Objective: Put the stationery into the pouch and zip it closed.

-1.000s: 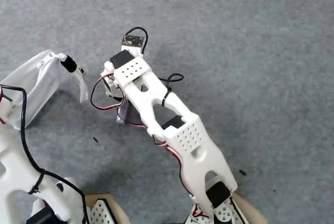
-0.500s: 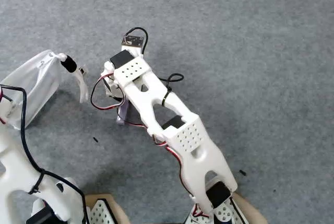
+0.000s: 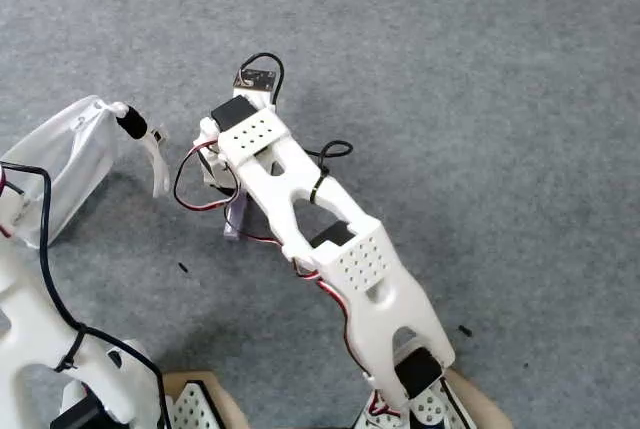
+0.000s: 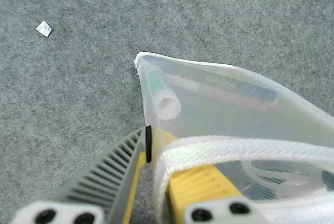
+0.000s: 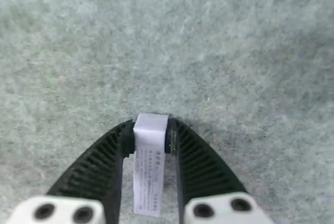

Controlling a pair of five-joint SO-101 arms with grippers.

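The left jaws, at the end of the left arm [image 3: 30,319], are clamped on the rim of the mesh pouch [image 4: 224,109], just beside its white webbing strap [image 4: 235,148]. They hold it at about 9 o'clock in the high view. That grip seems meant to steady the pouch and keep one end turned toward 3 o'clock, where the other arm works. Through the mesh lie a capped tube [image 4: 162,96] and a pen [image 4: 229,93], so at least 2 pieces are already inside. Near the middle, the right arm [image 3: 375,279] comes in from 6 o'clock. The right jaws are pinched narrow on a small labelled block [image 5: 150,161], probably an eraser, low over the grey surface [image 3: 500,99]; whether it touches I cannot tell. By my judgement this 1 piece has yet to go in, and the zip comes after.
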